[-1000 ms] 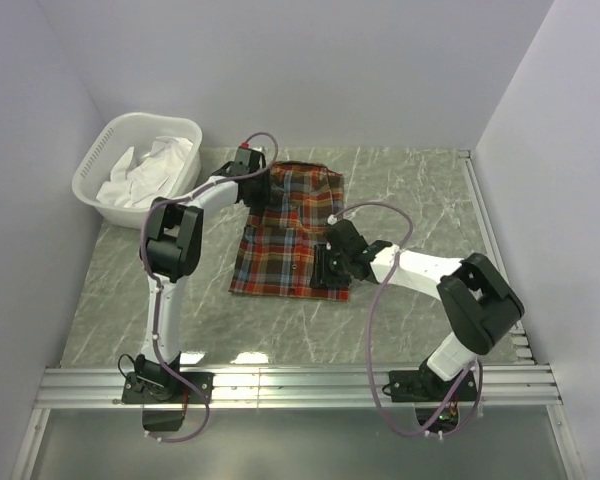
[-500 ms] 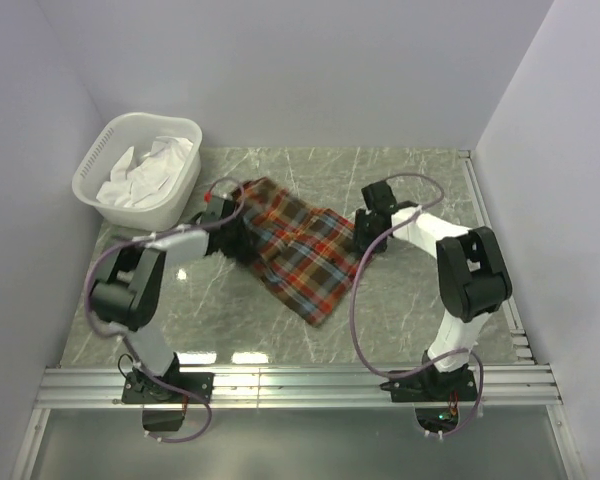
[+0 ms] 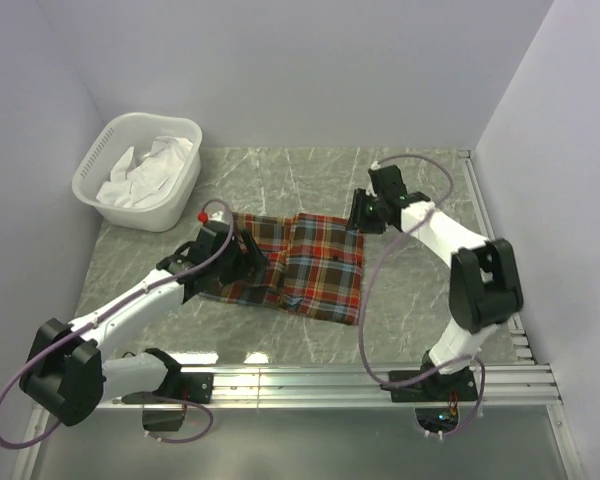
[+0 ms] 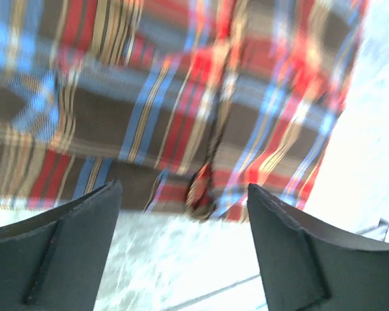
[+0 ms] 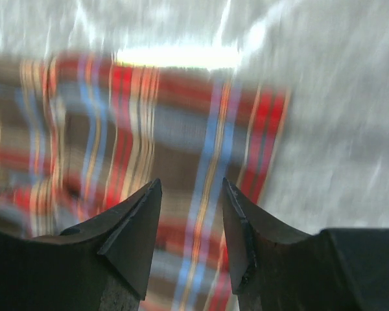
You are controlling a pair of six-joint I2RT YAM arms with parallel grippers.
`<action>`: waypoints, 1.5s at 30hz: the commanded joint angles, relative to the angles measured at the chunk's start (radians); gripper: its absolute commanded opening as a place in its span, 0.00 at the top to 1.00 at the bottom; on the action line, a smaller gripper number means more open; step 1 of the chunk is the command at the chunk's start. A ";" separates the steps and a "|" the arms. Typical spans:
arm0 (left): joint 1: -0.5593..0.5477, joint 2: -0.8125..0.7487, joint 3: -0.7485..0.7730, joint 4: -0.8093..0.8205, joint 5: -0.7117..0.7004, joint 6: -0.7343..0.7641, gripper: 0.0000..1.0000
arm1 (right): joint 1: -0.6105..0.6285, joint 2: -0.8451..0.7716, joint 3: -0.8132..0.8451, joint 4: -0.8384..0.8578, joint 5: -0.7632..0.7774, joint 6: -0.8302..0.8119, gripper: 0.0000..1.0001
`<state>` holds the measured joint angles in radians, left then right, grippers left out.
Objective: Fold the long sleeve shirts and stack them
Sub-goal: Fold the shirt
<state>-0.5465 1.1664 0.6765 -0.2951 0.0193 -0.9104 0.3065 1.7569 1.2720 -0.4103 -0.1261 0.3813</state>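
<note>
My left pincer (image 4: 181, 197) stands wide and holds nothing, at the left edge of the plaid flannel shirt (image 3: 305, 265). My right pincer (image 5: 191, 194) stands narrower, also holding nothing, over the shirt's far right corner. The shirt lies flat in the middle of the counter (image 3: 420, 290), well apart from the laundry basket (image 3: 105, 160).

Hazards:
- A pinch that takes only the top layer would likely pull the fold open.
- Soft woven flannel on smooth, marble-patterned stone can slide and bunch.
- Uneven pulls would skew the rectangle.
</note>
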 commanded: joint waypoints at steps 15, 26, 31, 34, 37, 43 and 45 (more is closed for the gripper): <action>0.175 0.389 0.153 0.129 -0.062 0.039 0.34 | 0.060 -0.286 -0.563 0.215 -0.219 0.128 0.51; 0.276 0.297 0.098 0.117 -0.051 0.036 0.29 | 0.057 -0.086 -0.301 0.163 -0.133 0.047 0.51; 0.243 0.156 0.143 0.033 -0.027 0.076 0.20 | 0.063 -0.218 -0.348 0.180 -0.208 0.085 0.51; 0.180 0.092 0.141 0.019 0.065 0.073 0.22 | 0.063 -0.330 -0.466 0.259 -0.300 0.151 0.51; 0.056 0.072 0.133 0.017 0.103 0.042 0.25 | 0.063 -0.410 -0.592 0.376 -0.397 0.230 0.52; -0.096 0.163 0.123 0.070 0.120 -0.002 0.34 | 0.062 -0.494 -0.759 0.533 -0.416 0.338 0.54; -0.113 0.197 0.114 0.099 0.120 -0.005 0.37 | 0.060 -0.498 -0.784 0.553 -0.403 0.349 0.55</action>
<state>-0.6346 1.3201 0.7898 -0.2436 0.1242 -0.8944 0.3687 1.2930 0.5117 0.0204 -0.5159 0.6685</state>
